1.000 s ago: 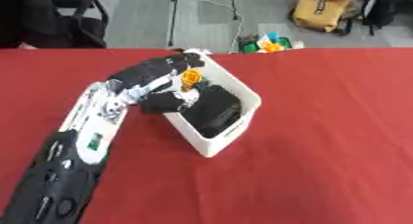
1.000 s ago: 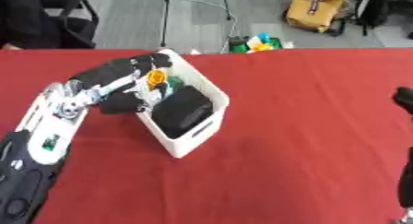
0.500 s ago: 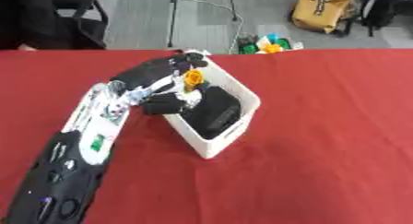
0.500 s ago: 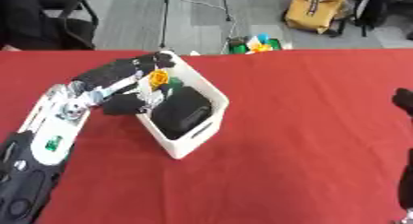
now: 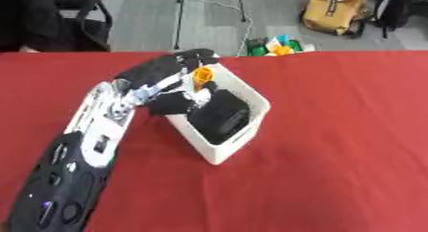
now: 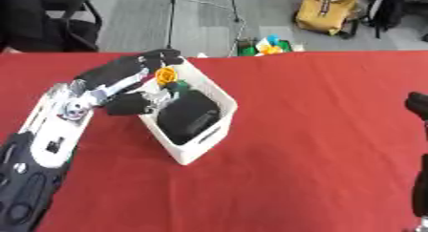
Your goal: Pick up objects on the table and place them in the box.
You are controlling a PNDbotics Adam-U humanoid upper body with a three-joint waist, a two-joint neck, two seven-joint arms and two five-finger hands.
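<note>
Left hand (image 5: 171,68) over the white box (image 5: 238,140), fingers (image 5: 197,57) around an orange object (image 5: 202,75).

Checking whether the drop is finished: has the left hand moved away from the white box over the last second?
No. The left hand stays at the white box's far corner, fingers curled at the orange object above the box.

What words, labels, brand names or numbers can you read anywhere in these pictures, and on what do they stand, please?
None can be read.
White box: plain sides, no print showing.
Black object in the box: no marking to make out.
Left arm's white cover: small dark marks, too blurred to read.
Yellow bag on the floor: no legible label.
Red tablecloth: plain.
</note>
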